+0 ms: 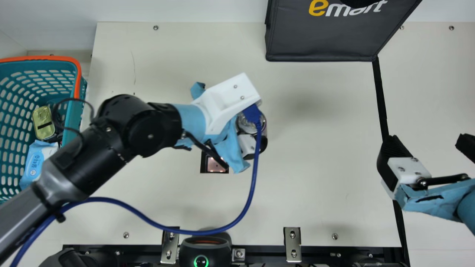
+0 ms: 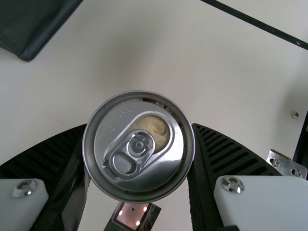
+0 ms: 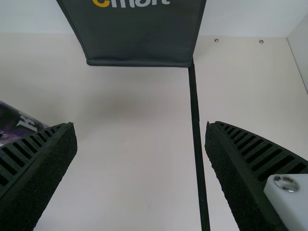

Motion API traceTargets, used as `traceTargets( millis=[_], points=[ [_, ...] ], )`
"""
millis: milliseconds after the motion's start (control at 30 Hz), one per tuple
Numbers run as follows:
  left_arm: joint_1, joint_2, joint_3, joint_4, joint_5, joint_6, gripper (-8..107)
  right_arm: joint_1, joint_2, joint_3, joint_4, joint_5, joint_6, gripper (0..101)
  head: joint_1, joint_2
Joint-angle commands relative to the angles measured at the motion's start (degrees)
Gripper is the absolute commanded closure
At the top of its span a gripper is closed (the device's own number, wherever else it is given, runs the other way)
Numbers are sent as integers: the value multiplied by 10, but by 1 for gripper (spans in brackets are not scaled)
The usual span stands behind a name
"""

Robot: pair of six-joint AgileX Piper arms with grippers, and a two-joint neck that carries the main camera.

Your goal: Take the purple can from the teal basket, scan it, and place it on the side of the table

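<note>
Left pincer (image 2: 139,126): grasping the can (image 2: 138,147), ribbed fingers against opposite sides, lid toward the wrist camera. Height above the table (image 1: 315,178): cannot tell.

Right pincer (image 3: 140,124): released, fingers well apart, nothing between them; stands to the right of the left pincer, well apart from it.

Window (image 1: 216,165), lit, set in the table: beside the left pincer, toward the robot; judged to be the scanner.

Basket (image 1: 77,63): left of the left pincer, well apart; holds a tin (image 1: 43,122) and wipes (image 1: 35,163).

Bag (image 1: 323,40): beyond the left pincer, to its right.

Cable (image 1: 250,193), blue: from the left pincer, looping toward the robot.

Step in hand, as judged: scanning. Bring the can over the window, wall facing the glass rather than base; the barcode's place cannot be told, so roll the wrist slowly until it reads. Grip firm but light, as the wall may dent. Hold the cable's loop off the glass. Afterwards, set down upright at the table's side, clear of the right pincer.
</note>
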Motion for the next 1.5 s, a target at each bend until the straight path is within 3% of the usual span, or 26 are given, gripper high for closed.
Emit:
traceTargets(
  millis=[0, 233, 500, 1367, 1467],
  points=[
    [-7, 20, -24, 15, 0, -25, 107, 0, 0, 0, 0, 0, 0, 6, -17, 0],
    [-22, 74, -69, 49, 0, -69, 107, 0, 0, 0, 0, 0, 0, 6, -17, 0],
    [-26, 114, -91, 64, -3, -93, 107, 0, 0, 0, 0, 0, 0, 6, -17, 0],
    [-22, 143, -91, 42, -11, -90, 107, 0, 0, 0, 0, 0, 0, 6, -17, 0],
    [-22, 143, -88, 38, -11, -88, 97, 0, 0, 0, 0, 0, 0, 6, -17, 0]
  ],
)
